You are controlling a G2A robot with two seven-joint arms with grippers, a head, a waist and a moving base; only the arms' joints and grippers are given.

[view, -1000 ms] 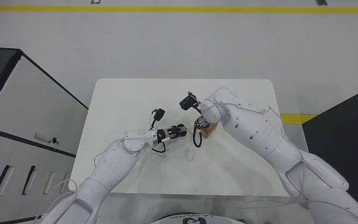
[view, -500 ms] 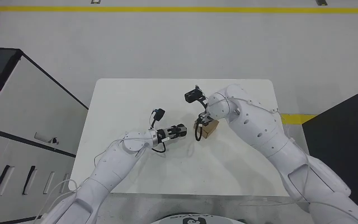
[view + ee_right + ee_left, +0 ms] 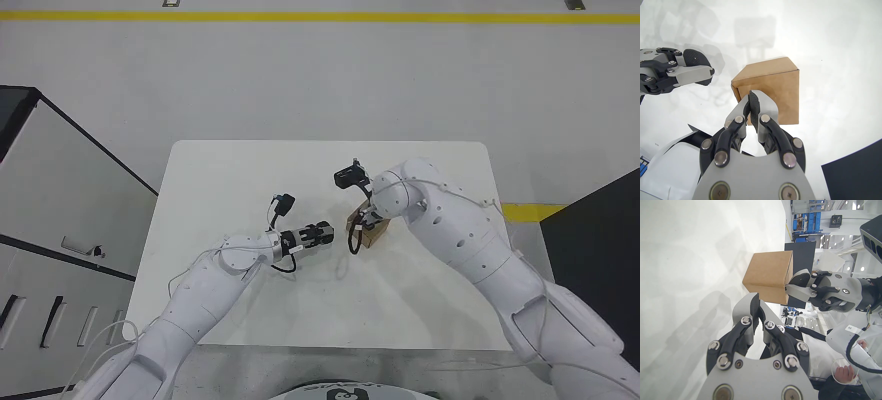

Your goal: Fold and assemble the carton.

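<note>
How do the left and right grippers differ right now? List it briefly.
The right gripper has its tips against an edge of the carton; the left gripper stands apart from the carton. The left gripper points level along the table; the right gripper angles down toward it. Both are shut.

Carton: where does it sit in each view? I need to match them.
Top view: carton on the table, partly under the right arm.
Left wrist view: carton just beyond the left gripper.
Right wrist view: carton at the right gripper.
Shared landmark: left gripper, beside the carton.
</note>
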